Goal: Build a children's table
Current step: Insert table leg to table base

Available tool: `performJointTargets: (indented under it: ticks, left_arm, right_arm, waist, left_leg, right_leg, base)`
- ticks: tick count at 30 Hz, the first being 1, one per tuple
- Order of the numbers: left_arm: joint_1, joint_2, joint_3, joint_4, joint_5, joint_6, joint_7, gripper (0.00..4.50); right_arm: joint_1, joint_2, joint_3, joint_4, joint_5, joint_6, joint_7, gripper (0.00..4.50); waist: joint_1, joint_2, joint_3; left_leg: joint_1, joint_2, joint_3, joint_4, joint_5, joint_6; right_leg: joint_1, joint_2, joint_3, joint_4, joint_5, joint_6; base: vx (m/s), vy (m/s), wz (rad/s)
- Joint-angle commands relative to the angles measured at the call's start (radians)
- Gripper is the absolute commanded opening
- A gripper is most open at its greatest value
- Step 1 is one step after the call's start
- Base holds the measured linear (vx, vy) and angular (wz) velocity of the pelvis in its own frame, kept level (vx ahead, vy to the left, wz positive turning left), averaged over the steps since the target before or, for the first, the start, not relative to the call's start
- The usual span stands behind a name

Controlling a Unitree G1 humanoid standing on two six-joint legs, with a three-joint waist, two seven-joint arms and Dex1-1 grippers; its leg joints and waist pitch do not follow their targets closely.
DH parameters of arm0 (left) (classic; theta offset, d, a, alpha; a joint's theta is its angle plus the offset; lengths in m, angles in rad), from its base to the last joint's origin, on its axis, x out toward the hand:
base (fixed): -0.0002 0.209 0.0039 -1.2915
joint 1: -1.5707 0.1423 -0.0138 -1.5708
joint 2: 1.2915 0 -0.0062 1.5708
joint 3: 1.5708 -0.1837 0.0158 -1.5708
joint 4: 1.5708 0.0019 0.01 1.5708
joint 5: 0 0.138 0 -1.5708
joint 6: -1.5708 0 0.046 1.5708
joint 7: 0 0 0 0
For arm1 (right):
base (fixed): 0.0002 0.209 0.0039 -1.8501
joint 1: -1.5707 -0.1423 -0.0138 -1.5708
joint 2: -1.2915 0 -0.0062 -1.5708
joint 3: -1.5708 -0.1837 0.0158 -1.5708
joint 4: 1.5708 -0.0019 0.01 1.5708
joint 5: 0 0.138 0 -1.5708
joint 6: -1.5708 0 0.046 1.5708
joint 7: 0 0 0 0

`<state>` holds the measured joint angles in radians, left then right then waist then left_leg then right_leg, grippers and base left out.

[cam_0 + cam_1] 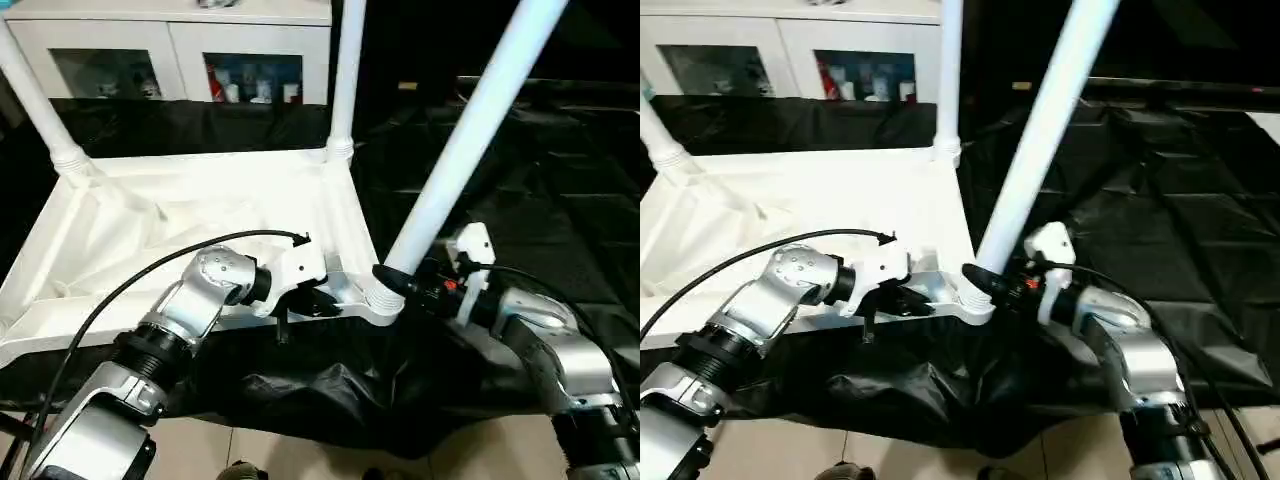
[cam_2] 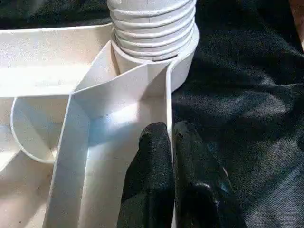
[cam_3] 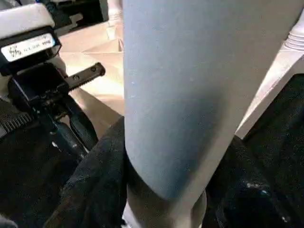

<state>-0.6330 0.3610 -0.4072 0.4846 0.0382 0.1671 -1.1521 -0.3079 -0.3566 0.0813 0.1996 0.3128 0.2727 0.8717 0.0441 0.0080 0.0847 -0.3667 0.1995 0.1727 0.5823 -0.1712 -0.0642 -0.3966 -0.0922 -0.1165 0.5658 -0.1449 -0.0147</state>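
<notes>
We saw the children's table top [image 1: 200, 215] lying upside down, ribbed underside up, on a tabletop covered with black cloth [image 1: 520, 180], filling the head view from about nine o'clock to the centre. Three white legs stood in its corner sockets: one at the far left corner [image 1: 35, 100], one at the far right corner [image 1: 345, 80], and a third leg [image 1: 470, 130] at the near right corner, leaning away toward one o'clock. The threaded base of that third leg sat in the near right socket [image 2: 156, 45], its ridges visible above the socket rim. Our left hand [image 2: 171, 180] was at the near edge of the top, just left of that socket, its two black fingers closed together on the thin upright edge wall [image 2: 168, 104] of the top, one finger on each side of it. Our right hand [image 1: 400, 280] was at the base of the leaning leg, just right of the socket, closed around the tube, whose grey-white surface filled the wrist view. Beyond the tabletop, at twelve o'clock, stood white cabinets [image 1: 170, 50] with glass doors.
</notes>
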Motion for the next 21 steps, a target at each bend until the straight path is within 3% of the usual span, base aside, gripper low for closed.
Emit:
performJointTargets:
  ticks: [1,11,16,20,21]
  left_arm:
    - [-0.023,-0.011,0.003,-0.032,0.001,-0.027,-0.006,0.0]
    - [-0.015,-0.01,0.001,-0.041,-0.002,-0.034,-0.01,0.0]
    - [-0.017,-0.002,-0.01,-0.044,0.003,-0.054,-0.024,0.0]
    - [-0.013,0.008,-0.016,-0.057,-0.001,-0.072,-0.048,0.0]
    - [-0.009,0.015,-0.018,-0.07,-0.006,-0.077,-0.064,0.0]
  right_arm:
    - [0.044,-0.014,0.121,0.093,-0.111,0.028,0.016,1.89]
    - [0.017,-0.016,0.167,0.132,-0.146,-0.009,0.057,1.89]
    - [-0.007,-0.015,0.186,0.154,-0.151,-0.059,0.093,1.89]
    - [-0.018,-0.019,0.199,0.159,-0.152,-0.082,0.133,1.89]
    - [-0.024,-0.021,0.206,0.163,-0.155,-0.098,0.149,1.89]
  waist:
    - [-0.007,-0.001,-0.049]
    - [-0.015,-0.003,-0.049]
    - [-0.019,-0.007,-0.045]
    - [-0.02,-0.006,-0.046]
    - [-0.019,0.006,-0.04]
  left_leg:
    - [0.022,0.026,-0.025,-0.078,-0.449,0.006]
    - [0.022,0.031,-0.024,-0.086,-0.444,0.016]
    - [0.024,0.029,-0.025,-0.085,-0.463,0.013]
    - [0.022,0.031,-0.026,-0.088,-0.461,0.014]
    - [0.021,0.031,-0.027,-0.092,-0.477,0.013]
  right_leg:
    - [0.024,-0.068,0.033,-0.119,-0.702,-0.044]
    - [0.027,-0.069,0.039,-0.115,-0.633,-0.083]
    - [0.025,-0.072,0.035,-0.122,-0.685,-0.065]
    - [0.026,-0.07,0.037,-0.12,-0.668,-0.067]
    - [0.023,-0.069,0.038,-0.121,-0.656,-0.071]
  base:
    - [0.0,0.0,0.0]
    - [0.0,0.0,0.0]
    - [0.0,0.0,0.0]
    - [0.0,0.0,0.0]
    - [0.0,0.0,0.0]
